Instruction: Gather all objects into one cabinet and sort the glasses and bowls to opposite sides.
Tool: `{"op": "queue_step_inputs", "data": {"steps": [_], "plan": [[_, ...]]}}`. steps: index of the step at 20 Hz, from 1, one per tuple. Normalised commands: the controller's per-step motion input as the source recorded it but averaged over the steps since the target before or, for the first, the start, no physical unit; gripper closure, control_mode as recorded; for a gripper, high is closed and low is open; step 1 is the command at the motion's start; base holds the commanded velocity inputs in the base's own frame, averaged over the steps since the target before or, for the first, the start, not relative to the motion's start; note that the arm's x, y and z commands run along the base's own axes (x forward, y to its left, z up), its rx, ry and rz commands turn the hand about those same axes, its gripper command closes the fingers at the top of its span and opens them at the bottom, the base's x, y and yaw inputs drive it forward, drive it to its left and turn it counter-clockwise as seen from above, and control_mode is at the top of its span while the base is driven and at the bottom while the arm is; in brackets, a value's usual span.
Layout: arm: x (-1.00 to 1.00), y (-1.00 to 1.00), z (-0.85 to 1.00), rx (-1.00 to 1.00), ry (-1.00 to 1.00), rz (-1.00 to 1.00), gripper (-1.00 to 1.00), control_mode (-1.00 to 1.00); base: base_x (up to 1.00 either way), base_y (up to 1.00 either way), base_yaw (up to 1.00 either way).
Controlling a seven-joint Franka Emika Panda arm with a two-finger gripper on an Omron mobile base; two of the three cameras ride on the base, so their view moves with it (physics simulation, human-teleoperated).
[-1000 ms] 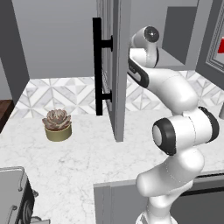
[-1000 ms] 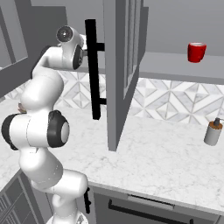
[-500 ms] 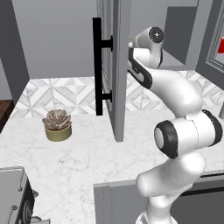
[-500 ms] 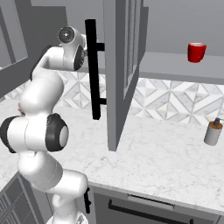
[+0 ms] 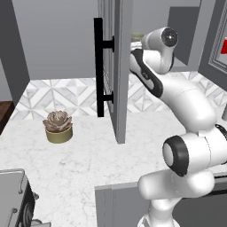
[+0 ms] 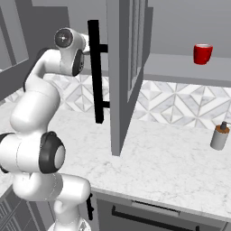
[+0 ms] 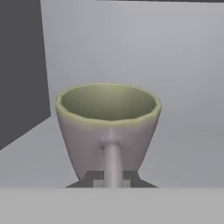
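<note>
The grey-olive cup is seen upright in the hand view, its handle facing the camera and pinched between the closed tips of the end effector. The cup is empty; its olive inside is plainly visible. A plain grey wall is seen behind it and a darker grey panel to one side, with open room around the rim.

Two cabinet doors are seen standing open, one edge-on to each base camera, each with its black bar handle on the outer face. The arm is bent around the door's far side in the left base view, so the hand stands between the two doors.

The red cup is noted upright on the grey shelf, well apart from the doors, with bare shelf on either side of it.

On the marble bench, a soap dispenser is seen near the backsplash and a potted succulent lies on the doors' other side. A grey metal appliance stands at the bench's front left.
</note>
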Motion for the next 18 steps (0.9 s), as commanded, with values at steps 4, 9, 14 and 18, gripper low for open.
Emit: {"op": "queue_step_inputs", "data": {"steps": [4,9,14,18], "plan": [[-0.34,0.00,0.10,0.00,-0.02,0.00,1.00,-1.00,0.00,0.00,0.00],[-0.37,0.00,0.14,0.00,-0.01,0.00,1.00,-1.00,0.00,0.00,0.00],[-0.31,-0.05,0.25,0.00,-0.05,-0.02,1.00,-1.00,0.00,0.00,0.00],[-0.37,-0.12,0.21,0.00,-0.05,-0.03,1.00,-1.00,0.00,0.00,0.00]]}}
